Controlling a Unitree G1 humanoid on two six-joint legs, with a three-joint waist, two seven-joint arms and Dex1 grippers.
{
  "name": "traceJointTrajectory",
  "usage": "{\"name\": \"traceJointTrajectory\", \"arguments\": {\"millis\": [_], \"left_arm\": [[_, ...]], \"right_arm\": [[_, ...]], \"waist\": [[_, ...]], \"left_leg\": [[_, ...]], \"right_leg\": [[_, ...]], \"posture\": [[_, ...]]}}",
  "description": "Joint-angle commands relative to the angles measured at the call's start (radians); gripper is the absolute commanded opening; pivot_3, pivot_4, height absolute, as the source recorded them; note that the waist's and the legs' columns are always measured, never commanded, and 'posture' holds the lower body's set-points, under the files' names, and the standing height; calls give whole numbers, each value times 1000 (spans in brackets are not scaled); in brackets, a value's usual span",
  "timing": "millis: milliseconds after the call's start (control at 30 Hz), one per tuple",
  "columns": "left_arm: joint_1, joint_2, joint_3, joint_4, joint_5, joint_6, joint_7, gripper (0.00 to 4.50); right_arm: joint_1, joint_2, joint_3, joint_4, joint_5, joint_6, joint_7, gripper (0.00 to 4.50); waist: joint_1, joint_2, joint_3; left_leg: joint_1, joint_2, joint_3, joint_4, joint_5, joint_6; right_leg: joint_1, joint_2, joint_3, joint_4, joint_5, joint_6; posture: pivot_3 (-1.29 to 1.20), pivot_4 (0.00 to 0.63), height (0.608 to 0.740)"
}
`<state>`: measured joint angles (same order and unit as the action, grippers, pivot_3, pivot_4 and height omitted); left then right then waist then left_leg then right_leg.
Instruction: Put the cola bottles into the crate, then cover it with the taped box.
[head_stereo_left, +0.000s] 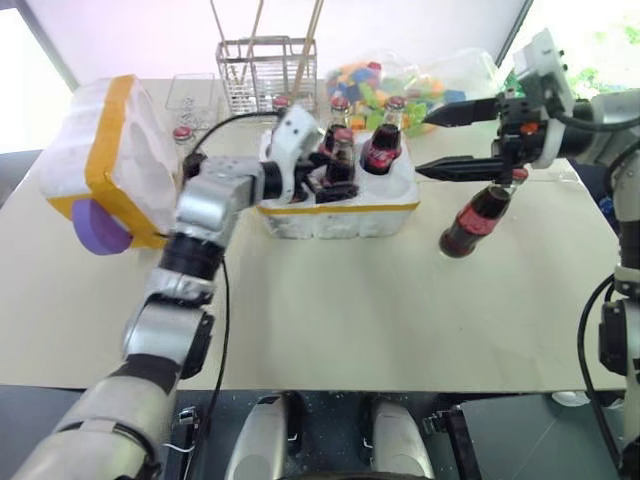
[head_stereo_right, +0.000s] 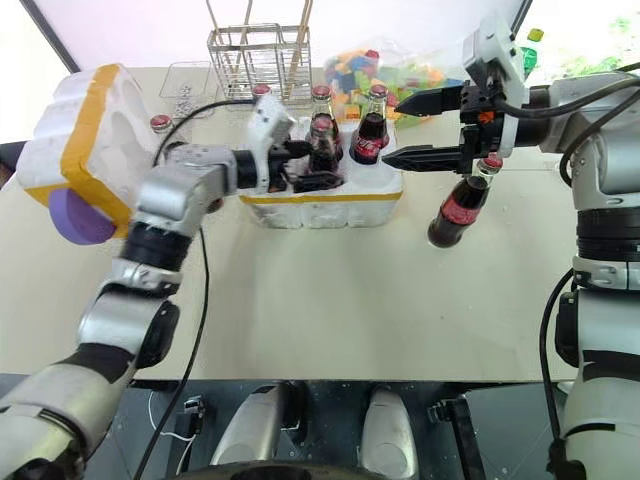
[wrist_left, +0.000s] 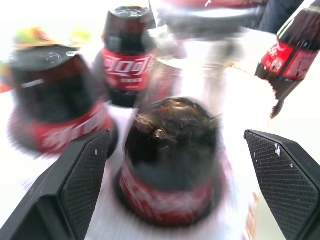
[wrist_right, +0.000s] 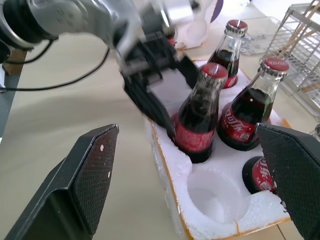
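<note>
Left gripper (head_stereo_left: 335, 165) jaws wide apart, right gripper (head_stereo_left: 432, 142) jaws spread, pointing left

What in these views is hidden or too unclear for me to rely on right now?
- Crate back row, head views: left tool and bottles cover it; free holes uncountable.
- Bottle behind the taped box: body hidden.
- Left wrist view: blur, nearest label unreadable.
</note>
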<state>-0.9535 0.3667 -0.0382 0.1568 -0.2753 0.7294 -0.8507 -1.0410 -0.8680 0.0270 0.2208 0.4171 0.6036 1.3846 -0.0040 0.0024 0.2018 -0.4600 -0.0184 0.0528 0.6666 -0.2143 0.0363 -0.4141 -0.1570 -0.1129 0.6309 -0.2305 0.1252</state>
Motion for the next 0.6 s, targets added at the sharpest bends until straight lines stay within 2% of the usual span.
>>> {"name": "traceJointTrajectory", "arguments": {"millis": [33,167,367,600], "left_arm": [[60,61,156,-327,-105,150,92,4461],[191,134,268,-561,-137,300,208,4461],[410,171,411,-789,-155,479,366,4461],[437,118,407,-689,-59,414,567,4461]], "right_arm": [[-16,0,-27,-18,16,-12,1,4500],[-15,-1,-27,-2,9,-25,9,4500],[-30,-5,-17,19,5,-17,30,4500],[-42,8,-15,28,-5,-46,32,4500]], "waist": [[-2,0,0],[-5,0,0],[-5,0,0],[16,0,0]], "left_leg": [[0,0,0,0,0,0],[1,0,-1,0,0,0],[2,0,-2,0,0,0],[2,-1,-3,1,0,0]], "right_leg": [[1,0,0,0,0,0],[2,0,0,-1,0,0],[3,1,2,-1,0,0],[4,2,2,-1,0,0]], "posture": [[0,150,736],[0,150,736],[0,150,736],[0,150,736]]}}
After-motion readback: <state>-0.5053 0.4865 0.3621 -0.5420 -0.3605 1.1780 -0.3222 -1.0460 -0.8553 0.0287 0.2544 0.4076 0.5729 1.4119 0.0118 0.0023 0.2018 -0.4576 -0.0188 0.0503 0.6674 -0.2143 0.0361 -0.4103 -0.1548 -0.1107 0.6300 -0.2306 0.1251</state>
